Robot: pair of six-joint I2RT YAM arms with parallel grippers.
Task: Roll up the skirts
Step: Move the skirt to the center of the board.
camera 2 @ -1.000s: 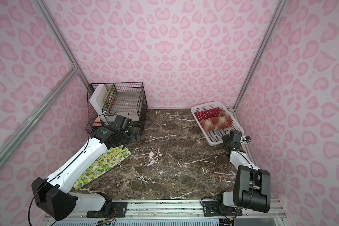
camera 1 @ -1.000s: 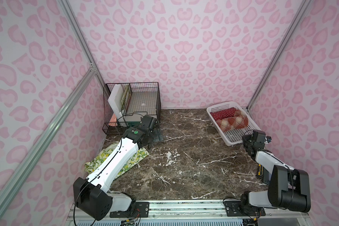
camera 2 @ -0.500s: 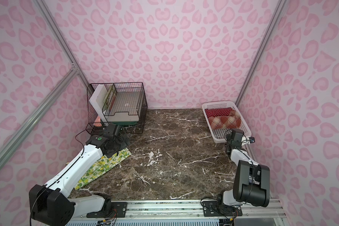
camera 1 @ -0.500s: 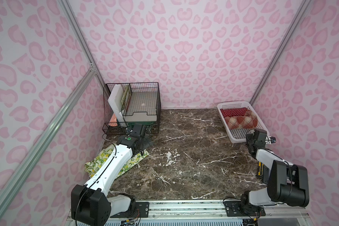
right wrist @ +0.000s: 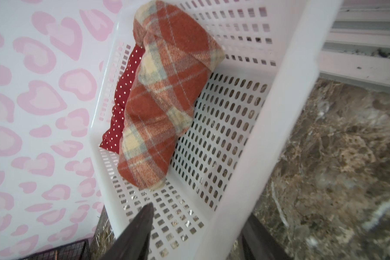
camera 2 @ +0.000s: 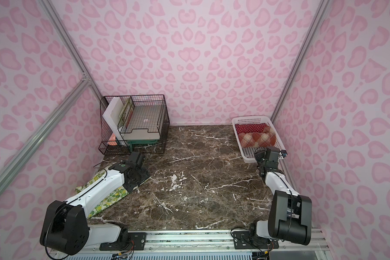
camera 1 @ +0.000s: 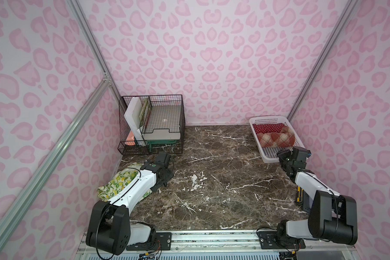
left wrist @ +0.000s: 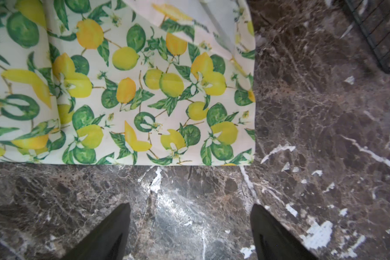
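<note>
**Both grippers parted, nothing held**

The left gripper [left wrist: 189,206] gapes empty over the marble table [left wrist: 324,135], the lemon skirt [left wrist: 126,90] flat just beyond its tips. The right gripper [right wrist: 200,211], parted, straddles the rim of the white basket [right wrist: 268,112]; the plaid skirt [right wrist: 167,101] and polka-dot skirt [right wrist: 119,108] lie rolled inside.

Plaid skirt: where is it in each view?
In a top view: plaid skirt rolled in the white basket, far right, beside the polka-dot skirt.
In a top view: plaid skirt far right, in the basket.
Left wrist: not in it.
Right wrist: in the basket, beside the polka-dot skirt.
Shared landmark: the white basket's rim.
</note>
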